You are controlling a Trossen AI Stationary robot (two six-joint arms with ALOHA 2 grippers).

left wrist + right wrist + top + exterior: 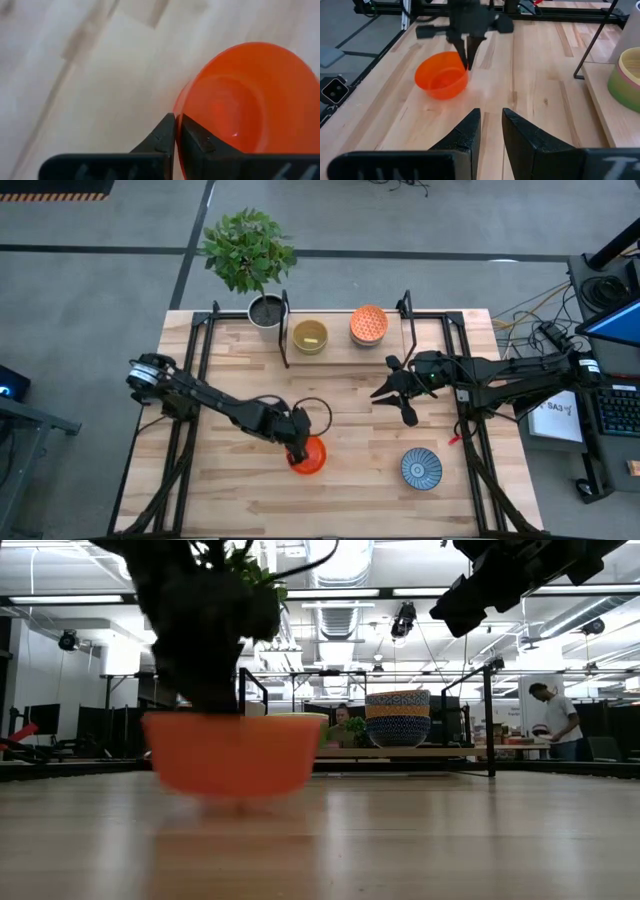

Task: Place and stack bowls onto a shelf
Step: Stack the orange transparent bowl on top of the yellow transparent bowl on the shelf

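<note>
A light wooden table (pixel 240 500) fills the overhead view, with a low light-wood shelf (pixel 345 352) between black posts along its far edge and a potted plant (pixel 250 265) at the shelf's left end. On the shelf sit a stack topped by a yellow bowl (pixel 310 336) and, just beside it, a stack topped by a dotted orange bowl (pixel 368 324); the low view shows that second stack as several patterned bowls nested together. The step in hand appears to be picking up the next bowl: the left gripper (pixel 176 131) has its two fingers pinched together over the near rim of the red-orange bowl (pixel 308 455), which is just being lifted off the table near the middle front, well apart from the shelf. The bowl is plain, glossy and smooth inside, with a thin wall. Next, the left arm would likely need to keep lifting it without letting the rim slip and carry it back to the shelf. The right gripper (pixel 490 125) hovers above the table right of centre, fingers slightly parted and empty. A blue-and-white patterned bowl (pixel 421 468) waits on the table toward the right front.
</note>
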